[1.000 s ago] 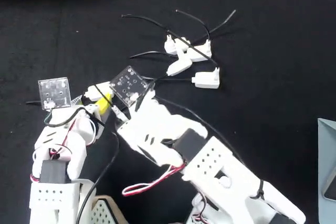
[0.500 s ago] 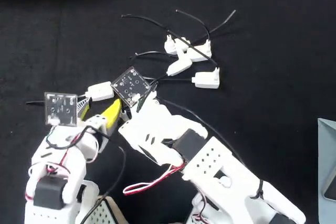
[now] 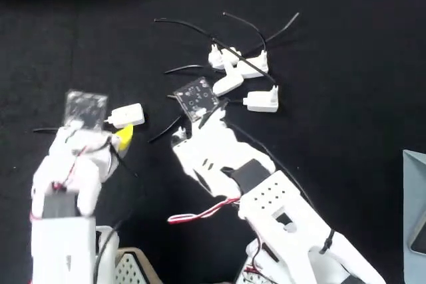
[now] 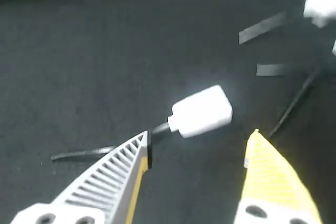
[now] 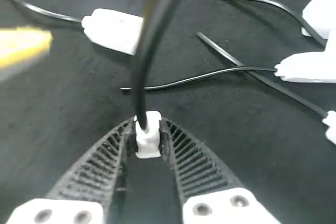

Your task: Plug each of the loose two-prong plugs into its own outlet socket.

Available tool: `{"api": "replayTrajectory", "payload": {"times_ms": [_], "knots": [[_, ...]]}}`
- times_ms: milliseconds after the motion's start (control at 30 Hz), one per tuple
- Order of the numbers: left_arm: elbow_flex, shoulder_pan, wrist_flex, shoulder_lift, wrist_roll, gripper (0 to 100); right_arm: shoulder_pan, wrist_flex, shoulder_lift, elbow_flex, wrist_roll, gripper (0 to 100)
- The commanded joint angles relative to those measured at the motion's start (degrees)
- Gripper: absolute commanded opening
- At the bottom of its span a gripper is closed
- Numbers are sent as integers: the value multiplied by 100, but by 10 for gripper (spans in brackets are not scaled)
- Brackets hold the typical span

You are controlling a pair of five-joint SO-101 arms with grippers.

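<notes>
A white outlet socket (image 4: pixel 202 111) with a black cord lies on the black cloth just past the tips of my left gripper (image 4: pixel 199 141), which is open around empty space. The same socket (image 3: pixel 126 116) sits beside the left gripper's yellow finger (image 3: pixel 124 136). My right gripper (image 5: pixel 147 125) is shut on a small white plug (image 5: pixel 147 140) whose black cord (image 5: pixel 152 35) runs away from the fingers. The right arm (image 3: pixel 226 157) stands in the middle of the table.
Several more white plugs (image 3: pixel 263 101) with black cords lie in a cluster beyond the right arm, one of them (image 5: pixel 312 66) close ahead of the right gripper. A pale blue object (image 3: pixel 416 204) sits at the right edge. The table is covered by black cloth (image 3: pixel 346 64).
The right arm has swung to the right toward the plug cluster, keeping its plug. The left arm's wrist has shifted farther out, and its yellow finger has drawn back left of where it was.
</notes>
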Motion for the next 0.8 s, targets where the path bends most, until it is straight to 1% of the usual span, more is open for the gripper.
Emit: {"api": "replayTrajectory", "payload": {"times_ms": [0,100,300,500,767], "knots": [[-989,57,-387,1653,-1099,299,246,-202,-145,-22,-44,11],[-1516,215,-422,2716,-1732,298,255,-176,-136,-4,-44,11],[-2589,286,-422,4510,-2268,296,255,-211,-136,119,-44,12],[-3582,251,-422,5969,-2303,296,255,-185,-136,119,-44,12],[-4136,286,-431,7226,-2321,295,255,-185,-136,145,-44,12]]}}
